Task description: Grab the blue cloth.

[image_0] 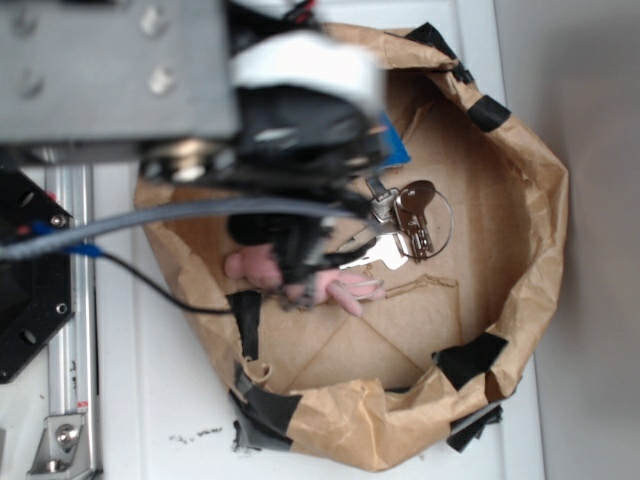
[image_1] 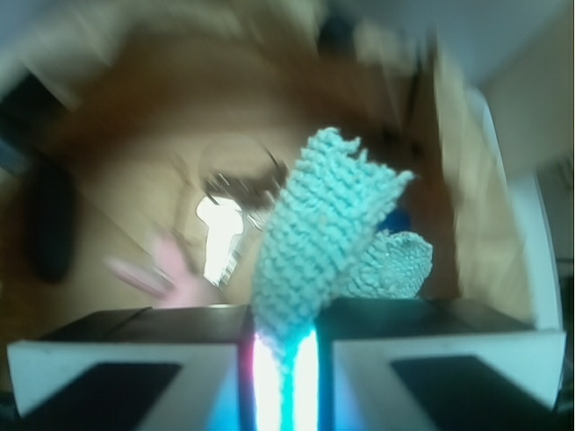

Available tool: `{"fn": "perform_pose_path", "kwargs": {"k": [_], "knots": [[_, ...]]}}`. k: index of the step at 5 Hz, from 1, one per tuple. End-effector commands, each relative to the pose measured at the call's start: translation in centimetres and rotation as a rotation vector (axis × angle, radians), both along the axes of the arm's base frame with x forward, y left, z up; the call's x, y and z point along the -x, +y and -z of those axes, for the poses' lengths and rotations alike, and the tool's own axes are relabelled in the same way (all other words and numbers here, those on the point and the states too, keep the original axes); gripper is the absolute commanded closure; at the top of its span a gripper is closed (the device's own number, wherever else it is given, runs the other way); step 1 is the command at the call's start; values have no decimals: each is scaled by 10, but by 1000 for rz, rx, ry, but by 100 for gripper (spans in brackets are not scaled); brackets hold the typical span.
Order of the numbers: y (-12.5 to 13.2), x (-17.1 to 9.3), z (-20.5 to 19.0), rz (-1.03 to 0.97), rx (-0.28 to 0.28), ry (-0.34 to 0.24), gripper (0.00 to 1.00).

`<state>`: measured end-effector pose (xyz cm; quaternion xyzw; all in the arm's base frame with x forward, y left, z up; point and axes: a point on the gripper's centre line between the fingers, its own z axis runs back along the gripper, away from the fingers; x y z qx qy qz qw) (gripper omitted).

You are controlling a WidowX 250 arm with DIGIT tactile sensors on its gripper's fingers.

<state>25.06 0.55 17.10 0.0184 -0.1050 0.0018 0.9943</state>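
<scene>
Brown paper bin (image_0: 520, 240) below, the end effector (image_1: 286, 346) pinches the blue cloth (image_1: 323, 233) between nearly closed fingers (image_1: 135, 364).

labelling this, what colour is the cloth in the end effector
Pale teal-blue cloth, seen best in the wrist view.

The gripper (image_1: 280, 346) is pinched tight on the blue cloth (image_1: 319, 238). Its two fingers (image_1: 135, 346) sit close together. The arm (image_0: 290, 130) hangs high up, pointing down.
</scene>
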Motion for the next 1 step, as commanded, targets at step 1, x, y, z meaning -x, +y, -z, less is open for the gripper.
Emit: {"fn": "perform_pose_path", "kwargs": {"k": [1], "knots": [[0,-20,7,83,34,-30,100]]}}
